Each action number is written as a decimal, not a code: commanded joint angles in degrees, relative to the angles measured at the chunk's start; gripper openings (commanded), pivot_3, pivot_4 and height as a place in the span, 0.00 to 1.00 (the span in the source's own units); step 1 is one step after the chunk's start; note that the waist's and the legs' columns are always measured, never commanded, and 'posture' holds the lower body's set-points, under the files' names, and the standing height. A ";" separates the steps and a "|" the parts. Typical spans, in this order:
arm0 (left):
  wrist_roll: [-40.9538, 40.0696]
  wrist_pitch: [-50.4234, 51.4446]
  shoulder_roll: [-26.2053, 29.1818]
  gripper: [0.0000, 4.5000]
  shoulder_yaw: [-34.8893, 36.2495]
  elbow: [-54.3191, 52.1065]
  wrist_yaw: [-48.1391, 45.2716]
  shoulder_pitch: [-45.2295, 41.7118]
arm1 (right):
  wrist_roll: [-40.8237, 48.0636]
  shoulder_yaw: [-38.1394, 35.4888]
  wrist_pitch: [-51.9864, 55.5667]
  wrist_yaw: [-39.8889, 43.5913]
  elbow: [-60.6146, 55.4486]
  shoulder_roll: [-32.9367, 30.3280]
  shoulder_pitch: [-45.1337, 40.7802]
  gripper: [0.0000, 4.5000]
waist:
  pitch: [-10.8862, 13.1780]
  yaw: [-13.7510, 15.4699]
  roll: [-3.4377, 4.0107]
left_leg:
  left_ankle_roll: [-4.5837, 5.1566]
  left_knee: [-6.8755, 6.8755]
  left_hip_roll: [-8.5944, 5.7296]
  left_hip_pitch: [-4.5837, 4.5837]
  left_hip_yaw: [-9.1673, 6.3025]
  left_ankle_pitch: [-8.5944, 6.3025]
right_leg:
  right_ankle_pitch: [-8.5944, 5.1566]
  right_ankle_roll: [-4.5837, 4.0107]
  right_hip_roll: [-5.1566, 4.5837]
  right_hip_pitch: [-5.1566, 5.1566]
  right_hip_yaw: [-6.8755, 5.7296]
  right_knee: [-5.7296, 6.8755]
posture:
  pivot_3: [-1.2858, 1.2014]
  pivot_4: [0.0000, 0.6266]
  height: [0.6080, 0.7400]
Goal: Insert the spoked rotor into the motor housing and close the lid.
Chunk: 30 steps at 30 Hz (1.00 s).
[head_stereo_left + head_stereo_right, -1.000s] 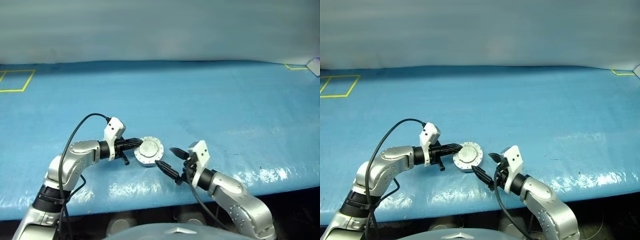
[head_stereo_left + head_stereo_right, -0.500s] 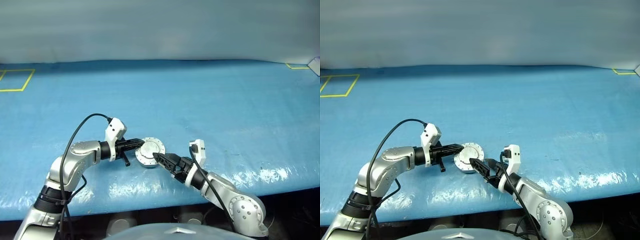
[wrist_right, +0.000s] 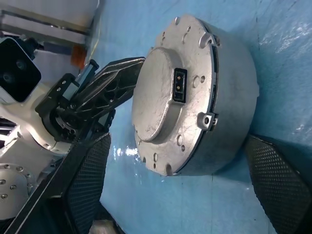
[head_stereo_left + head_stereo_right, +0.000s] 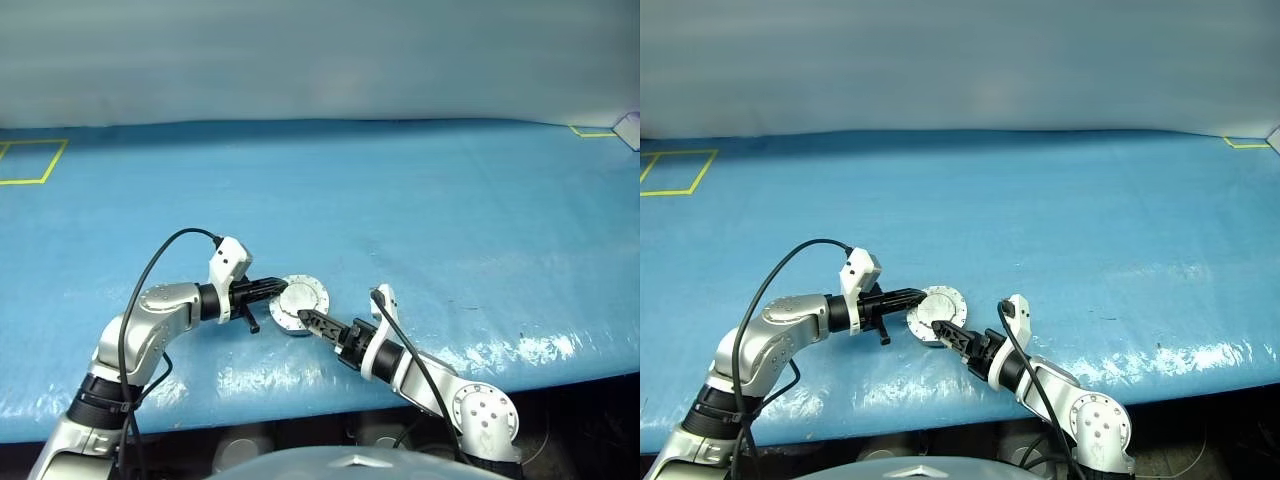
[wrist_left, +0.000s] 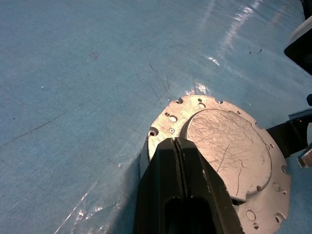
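Note:
The motor housing (image 3: 233,92), a grey round puck, sits on the blue table with the lid (image 3: 163,92) lying flat on top of it. Its plain scratched outer face (image 5: 226,146) is up. My left gripper (image 4: 281,288) is shut, its tips resting on the lid's left rim (image 5: 168,127). My right gripper (image 4: 304,318) is open at the housing's near right side, with one padded finger (image 3: 90,168) above its top face, the other low by the table, and not touching it. The spoked rotor is hidden.
Blue sheeting (image 4: 430,220) covers the whole table, and its front edge (image 4: 300,405) runs under my arms. A yellow tape square (image 4: 30,160) marks the far left, a yellow corner (image 4: 590,132) the far right. A black cable (image 4: 165,250) loops over my left forearm.
My right gripper has rolled and slid left and down to the housing, so its open fingers now point at it, one above the other. The left gripper and the housing have stayed put.

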 commanded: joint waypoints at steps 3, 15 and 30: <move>0.13 0.36 -0.40 0.00 -1.00 -0.18 -0.51 0.46 | 9.44 -2.58 -1.73 -2.47 3.24 2.19 -0.05 0.90 | 0.02 0.00 0.03 | 0.01 0.01 -0.01 0.00 0.01 0.00 | 0.00 0.00 -0.01 0.01 0.01 0.00 | 0.52 0.24 1.00; 0.47 0.23 -0.53 0.00 -0.59 0.17 -0.70 0.83 | 16.33 -0.74 -4.07 -6.19 4.79 -0.60 1.40 0.27 | 0.09 -0.25 0.14 | 0.03 0.00 -0.01 -0.03 0.03 -0.02 | 0.00 0.00 -0.01 -0.02 0.02 -0.01 | 0.52 0.24 1.00; -19.05 5.91 -14.41 0.04 19.53 -6.73 12.91 4.97 | 22.54 -1.35 -12.20 -8.57 2.64 -1.10 0.80 0.27 | 0.10 -0.46 0.13 | 0.05 0.04 0.05 -0.33 -0.01 -0.03 | 0.01 0.01 0.02 -0.31 0.02 0.03 | 0.52 0.24 1.00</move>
